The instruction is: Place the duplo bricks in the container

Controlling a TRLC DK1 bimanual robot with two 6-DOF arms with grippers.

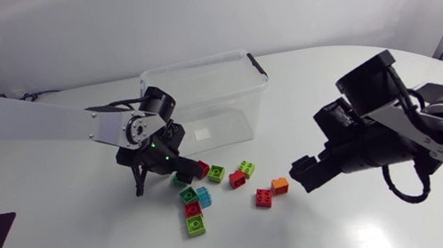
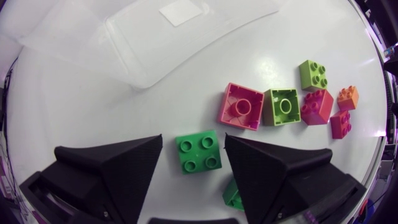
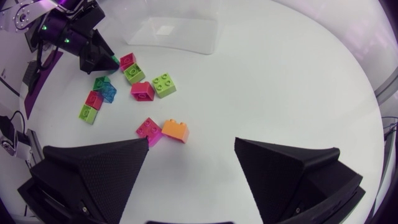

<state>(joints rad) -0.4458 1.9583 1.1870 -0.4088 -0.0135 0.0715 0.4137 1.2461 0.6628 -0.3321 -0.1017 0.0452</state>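
Observation:
A green duplo brick (image 2: 199,151) lies studs up on the white table between the fingers of my left gripper (image 2: 194,142). The fingers stand close on both sides of it, one with a clear gap, so the gripper is open. Just ahead lie a pink brick (image 2: 241,106) and an olive-green brick (image 2: 282,107), both upside down. The clear plastic container (image 1: 200,100) stands behind my left gripper (image 1: 157,172). My right gripper (image 3: 191,142) is open and holds nothing, with an orange brick (image 3: 175,129) and a magenta brick (image 3: 148,129) just ahead of it.
Several more bricks lie scattered in front of the container, among them a lime one (image 1: 194,226), a blue one (image 1: 204,197) and a green one (image 1: 247,168). My right gripper (image 1: 302,173) hangs to the right of the cluster.

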